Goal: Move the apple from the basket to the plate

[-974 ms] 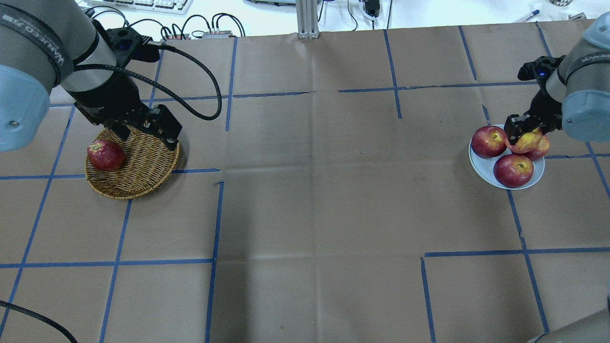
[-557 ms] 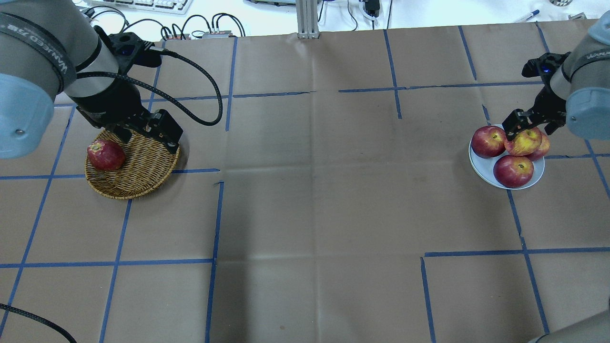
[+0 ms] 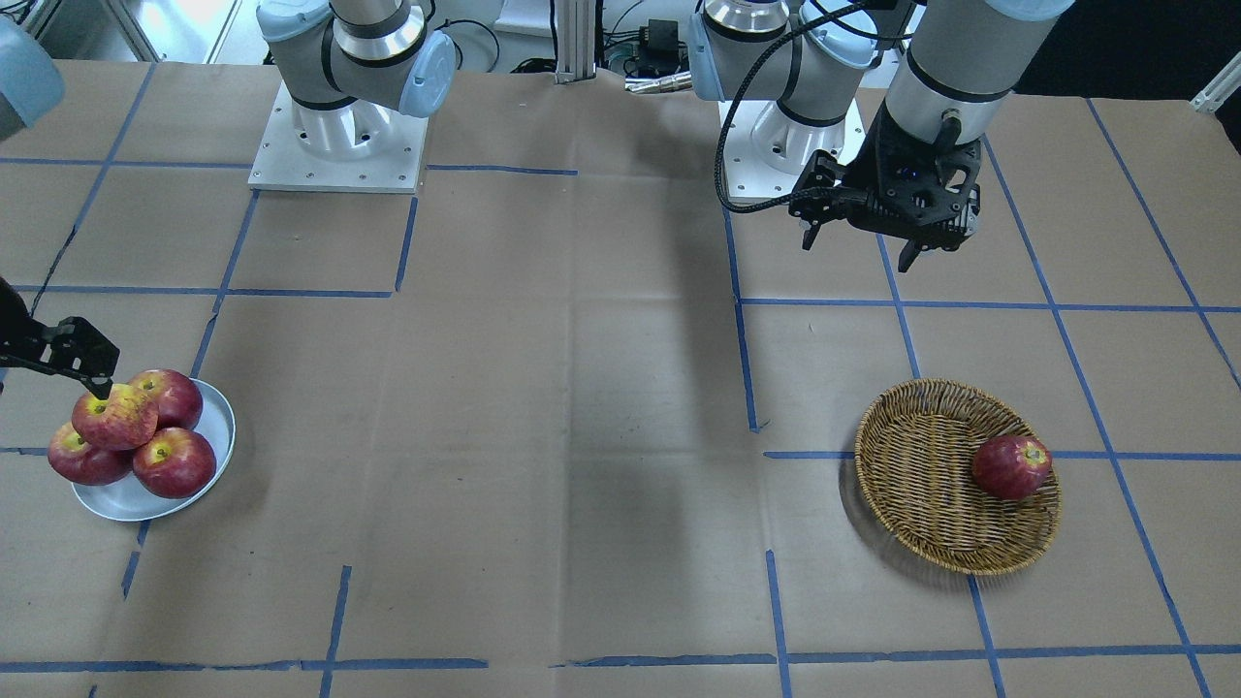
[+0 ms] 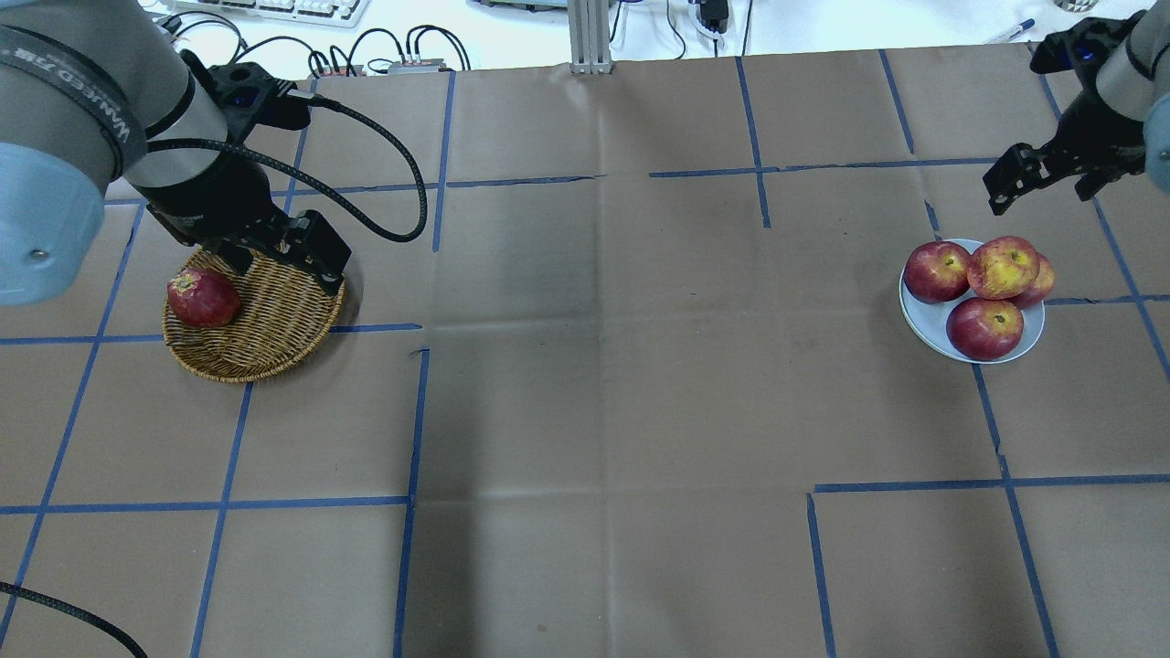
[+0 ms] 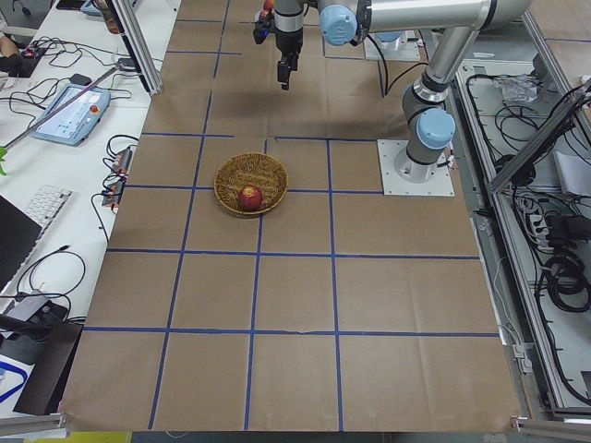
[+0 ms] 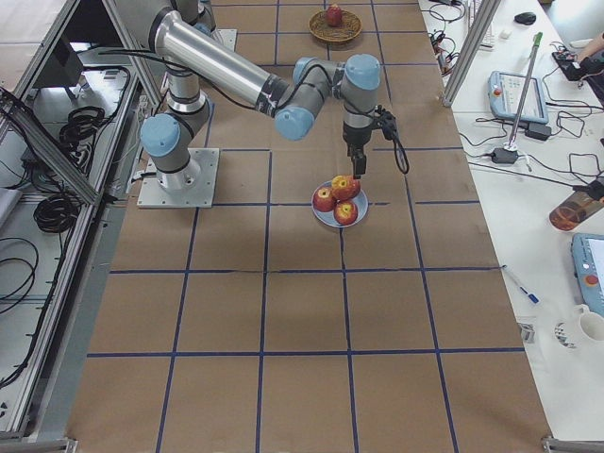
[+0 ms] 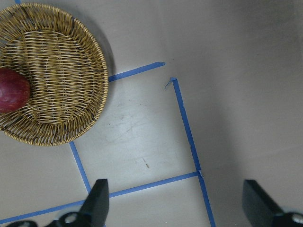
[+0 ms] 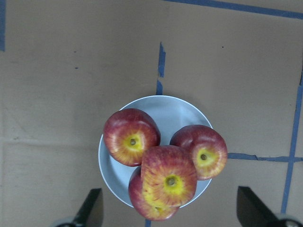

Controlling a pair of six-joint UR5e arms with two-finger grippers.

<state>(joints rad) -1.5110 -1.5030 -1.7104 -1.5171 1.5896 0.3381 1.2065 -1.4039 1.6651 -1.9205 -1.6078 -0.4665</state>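
Apple point(image 4: 1003, 268) sits stacked on three darker apples point(image 4: 984, 329) because plate point(image 4: 921, 322) has no bare room. Right gripper point(image 4: 1044, 185) hangs above it, jaws wide, empty. Left gripper point(image 3: 859, 244) is also spread open, idle near basket point(image 4: 274, 340).

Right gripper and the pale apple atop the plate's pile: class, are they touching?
Apart. The overhead view shows brown paper between the right gripper and the apple.

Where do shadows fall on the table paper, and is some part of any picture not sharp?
Front-facing view: a broad soft shadow runs down the middle of the table, and the basket darkens the paper at its left. Right wrist view: the apple is sharp, the fingertips of the right pincer look softer.
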